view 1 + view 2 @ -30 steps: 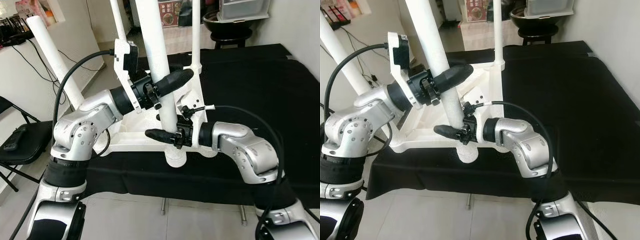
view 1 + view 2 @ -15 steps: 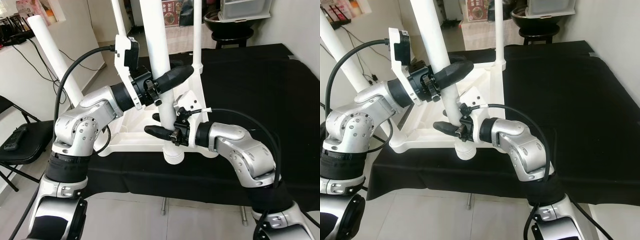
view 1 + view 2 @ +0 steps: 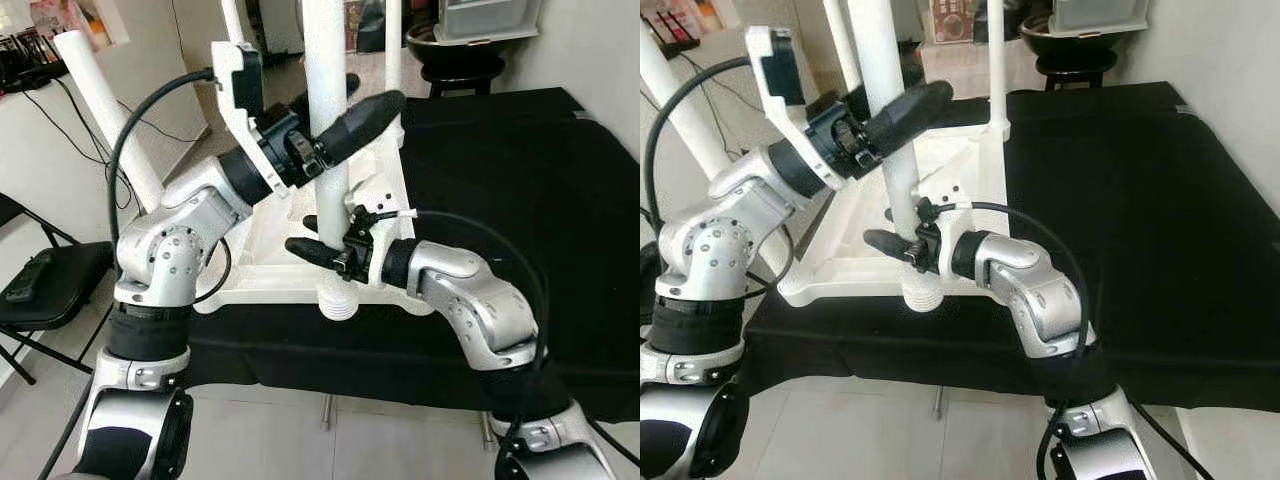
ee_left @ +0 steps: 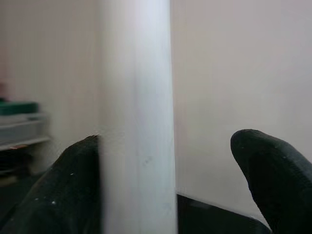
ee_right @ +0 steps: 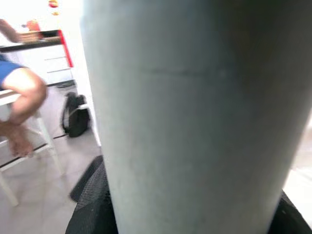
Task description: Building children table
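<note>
White table leg point(image 3: 326, 130): we clamp right hand point(image 3: 322, 238) low with left hand point(image 3: 338, 110) open around it higher, keeping it upright over the upturned frame's front edge for seating

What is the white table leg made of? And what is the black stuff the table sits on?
The white table leg looks like matte plastic: smooth, evenly white, with a ribbed screw end at the bottom. The upside-down tabletop looks like the same moulded plastic. The black cover beneath looks like soft cloth, dull and draping over the edge.
</note>
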Available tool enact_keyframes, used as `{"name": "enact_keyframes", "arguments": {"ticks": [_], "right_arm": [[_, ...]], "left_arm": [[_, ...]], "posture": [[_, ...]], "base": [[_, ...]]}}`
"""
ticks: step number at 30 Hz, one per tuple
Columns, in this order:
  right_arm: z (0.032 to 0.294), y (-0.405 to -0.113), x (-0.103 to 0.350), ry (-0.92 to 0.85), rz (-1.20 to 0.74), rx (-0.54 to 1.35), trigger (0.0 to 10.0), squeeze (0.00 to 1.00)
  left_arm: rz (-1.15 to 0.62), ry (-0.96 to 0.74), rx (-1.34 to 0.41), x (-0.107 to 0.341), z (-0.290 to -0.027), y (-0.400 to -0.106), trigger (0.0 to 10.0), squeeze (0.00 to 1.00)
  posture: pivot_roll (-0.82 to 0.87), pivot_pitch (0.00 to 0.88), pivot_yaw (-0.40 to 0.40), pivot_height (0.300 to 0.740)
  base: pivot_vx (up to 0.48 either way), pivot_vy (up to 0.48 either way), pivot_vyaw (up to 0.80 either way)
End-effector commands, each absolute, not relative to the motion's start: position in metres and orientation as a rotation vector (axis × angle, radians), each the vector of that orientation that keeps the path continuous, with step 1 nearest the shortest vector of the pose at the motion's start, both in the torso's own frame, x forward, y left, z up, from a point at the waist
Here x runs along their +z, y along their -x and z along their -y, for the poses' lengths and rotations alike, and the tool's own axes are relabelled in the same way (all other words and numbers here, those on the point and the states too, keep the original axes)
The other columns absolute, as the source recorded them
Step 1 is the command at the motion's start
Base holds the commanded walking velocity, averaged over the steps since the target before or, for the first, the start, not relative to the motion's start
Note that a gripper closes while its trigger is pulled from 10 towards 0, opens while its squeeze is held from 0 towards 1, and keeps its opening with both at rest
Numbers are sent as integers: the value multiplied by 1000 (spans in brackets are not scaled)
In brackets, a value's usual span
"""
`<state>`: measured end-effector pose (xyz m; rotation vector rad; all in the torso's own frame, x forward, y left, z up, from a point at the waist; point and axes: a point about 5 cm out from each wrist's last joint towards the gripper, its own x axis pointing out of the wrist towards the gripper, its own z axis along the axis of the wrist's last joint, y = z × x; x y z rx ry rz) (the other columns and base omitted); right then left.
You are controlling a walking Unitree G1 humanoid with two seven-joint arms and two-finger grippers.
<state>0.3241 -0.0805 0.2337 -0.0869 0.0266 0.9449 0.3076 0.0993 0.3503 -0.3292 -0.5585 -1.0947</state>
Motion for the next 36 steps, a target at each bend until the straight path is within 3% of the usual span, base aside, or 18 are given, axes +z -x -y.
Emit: {"name": "enact_keyframes", "arguments": {"ticks": [1, 15, 19, 20, 29, 35, 36], "right_arm": [[84, -332, 249, 72, 49, 886, 0, 0], [130, -356, 260, 58, 97, 611, 0, 0], [139, -360, 261, 73, 104, 558, 0, 0], [142, -361, 262, 78, 107, 541, 0, 0], [155, -370, 270, 39, 161, 427, 0, 0], [163, -373, 279, -14, 214, 359, 0, 0], [162, -372, 281, -16, 225, 379, 7490, 0]], "left_arm": [[607, 299, -948, 354, -126, -310, 10000, 1000], [704, 236, -373, 361, -215, -314, 10000, 1000], [721, 231, -331, 362, -219, -309, 10000, 1000], [720, 235, -352, 361, -216, -307, 10000, 8], [662, 236, -569, 347, -182, -298, 10000, 0], [542, 122, -571, 317, -163, -301, 10000, 0], [505, 111, -563, 305, -159, -299, 10000, 0]], "posture": [[-149, 38, 110, 740], [-146, 46, 101, 740], [-142, 48, 97, 740], [-141, 48, 93, 740], [-132, 52, 92, 740], [-122, 87, 93, 740], [-116, 100, 94, 740]], "base": [[0, 0, 0], [0, 0, 0], [0, 0, 0], [0, 0, 0], [0, 0, 0], [0, 0, 0], [0, 0, 0]]}}
